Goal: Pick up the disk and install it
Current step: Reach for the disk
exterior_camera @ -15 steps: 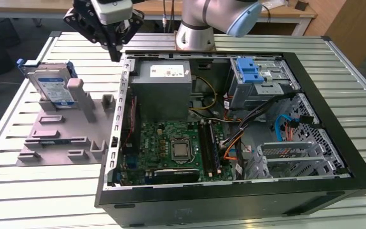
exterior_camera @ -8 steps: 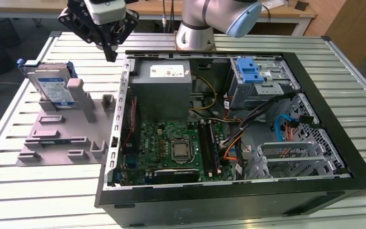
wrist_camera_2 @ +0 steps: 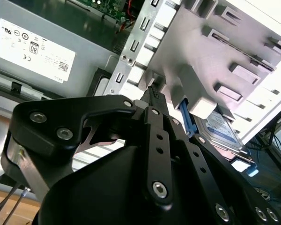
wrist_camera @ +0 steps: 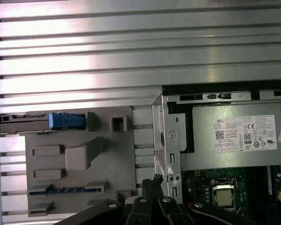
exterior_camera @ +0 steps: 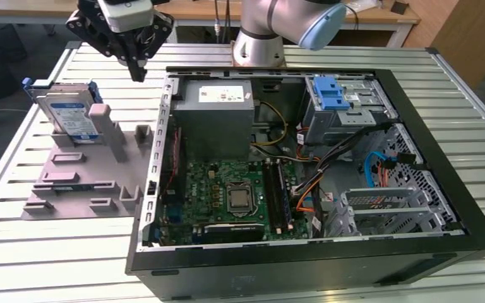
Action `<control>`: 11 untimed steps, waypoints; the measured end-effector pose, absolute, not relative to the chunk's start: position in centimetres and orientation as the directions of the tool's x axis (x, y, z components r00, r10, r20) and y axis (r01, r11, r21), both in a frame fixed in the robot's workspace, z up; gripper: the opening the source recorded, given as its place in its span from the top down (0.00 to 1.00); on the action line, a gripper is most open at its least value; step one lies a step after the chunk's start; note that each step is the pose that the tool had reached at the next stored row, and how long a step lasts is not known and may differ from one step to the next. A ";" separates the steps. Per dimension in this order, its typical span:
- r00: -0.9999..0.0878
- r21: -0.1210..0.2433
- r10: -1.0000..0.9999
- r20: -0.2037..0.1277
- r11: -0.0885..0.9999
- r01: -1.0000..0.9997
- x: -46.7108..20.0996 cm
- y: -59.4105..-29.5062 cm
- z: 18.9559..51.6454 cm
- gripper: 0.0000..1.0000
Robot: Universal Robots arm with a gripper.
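Hovering above the table, our gripper (exterior_camera: 139,76), fingers together, empty; we log disk (exterior_camera: 72,117) upright in grey holder (exterior_camera: 70,172).

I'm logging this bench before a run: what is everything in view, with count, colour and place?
Flat rectangular silver disk with blue-and-white label: one, silver with blue frame, standing on edge in the holder.
Moulded grey plastic holder: one, grey, on the table, exterior view's left of the case.
Open black computer case: one, black, lying on the table.
Grey metal box with white sticker: one, grey, inside the case.
Grey metal cage with blue latch: one, grey, inside the case.
Green circuit board: one, green, on the case floor.
Slatted metal table: one, silvery, under everything.
Robot arm: one, grey and blue, behind the case.
Gripper: one, black, shut, empty, above the table between holder and case.
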State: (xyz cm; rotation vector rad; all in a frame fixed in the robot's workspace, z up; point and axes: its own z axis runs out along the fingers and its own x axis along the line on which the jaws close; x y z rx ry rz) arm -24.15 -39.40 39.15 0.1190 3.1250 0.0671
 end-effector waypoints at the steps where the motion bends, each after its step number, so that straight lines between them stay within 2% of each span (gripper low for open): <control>1: -0.997 0.043 0.076 -0.011 0.996 0.076 -24.4 -39.4 39.1 0.89; 11: -0.997 0.043 0.076 -0.003 0.996 0.076 -26.0 -39.0 39.1 0.89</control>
